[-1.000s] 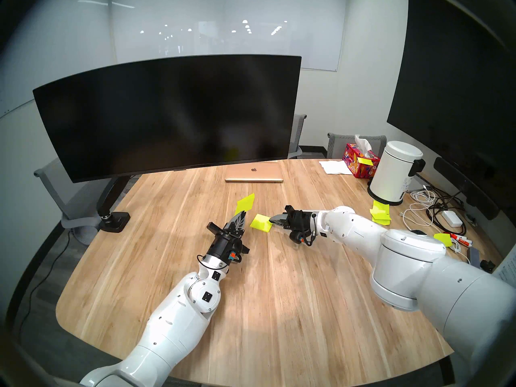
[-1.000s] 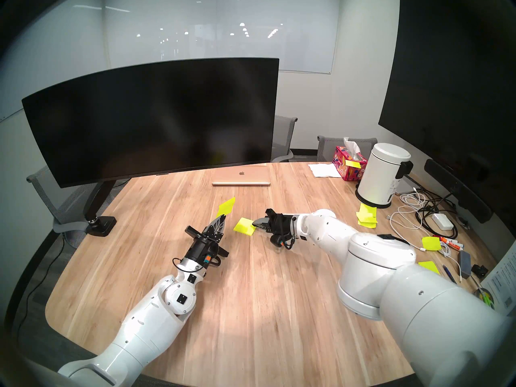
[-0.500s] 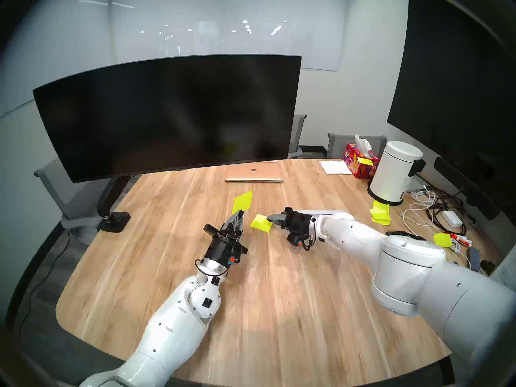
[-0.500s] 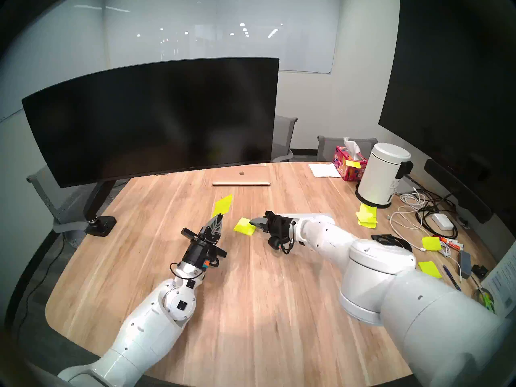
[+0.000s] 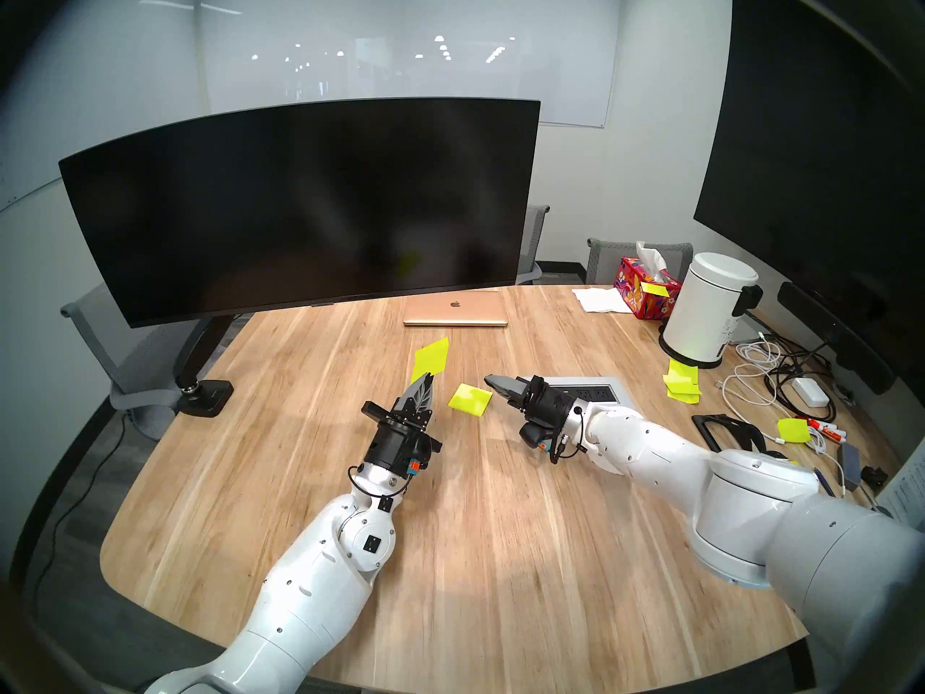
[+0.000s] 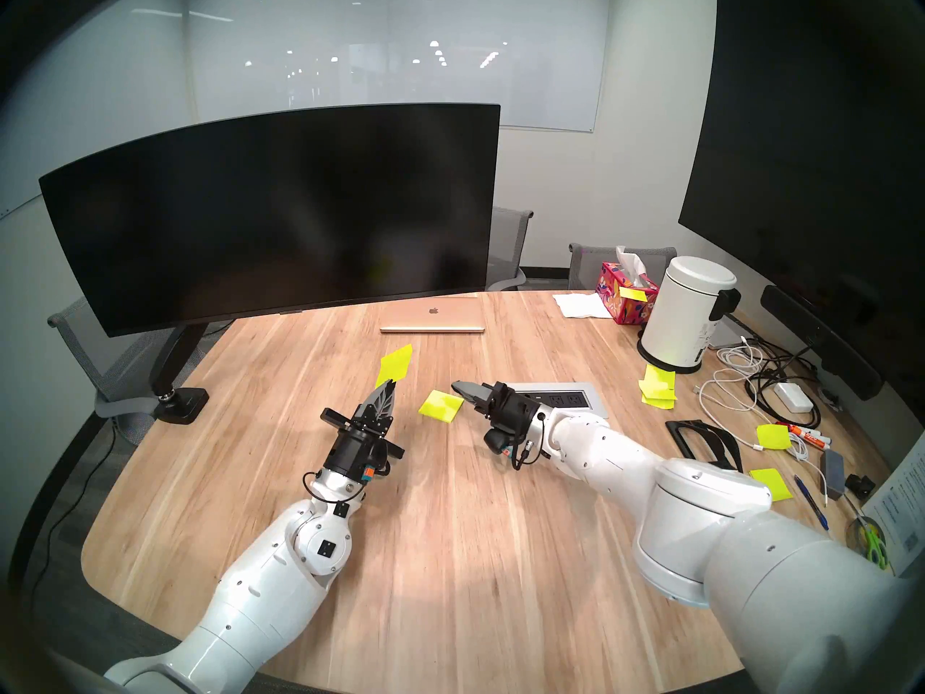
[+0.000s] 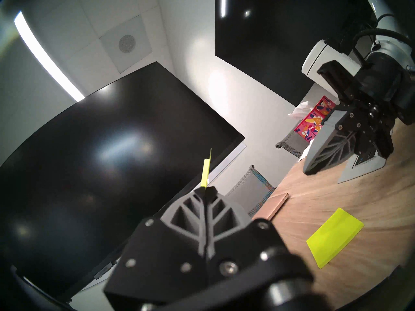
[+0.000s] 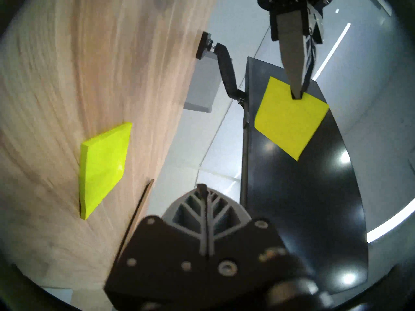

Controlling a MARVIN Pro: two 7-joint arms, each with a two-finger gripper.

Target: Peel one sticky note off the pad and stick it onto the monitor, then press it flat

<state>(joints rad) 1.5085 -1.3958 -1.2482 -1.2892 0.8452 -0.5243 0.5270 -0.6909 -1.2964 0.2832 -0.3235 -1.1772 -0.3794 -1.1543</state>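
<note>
Now pinching the sticky note (image 5: 430, 358) by the middle of one edge in the clenched left end effector (image 5: 428, 376), holding the sheet up in the air above the table (image 5: 500, 527), short of the monitor (image 5: 300, 207) and not touching it. Seen edge-on from the left wrist, standing up from the fingertips (image 7: 212, 190) against the dark screen. Keeping the right end effector (image 5: 488, 379) clamped shut on nothing, hovering just beside the pad (image 5: 469, 399), apart from it. Lying flat on the wood between the two arms, the pad, with the closed gold laptop (image 5: 455, 310) farther back under the monitor's lower edge. Sitting at the table's right side: loose yellow-green notes (image 5: 681, 382), a white canister (image 5: 708, 310) and a tissue box (image 5: 643, 287).
</note>
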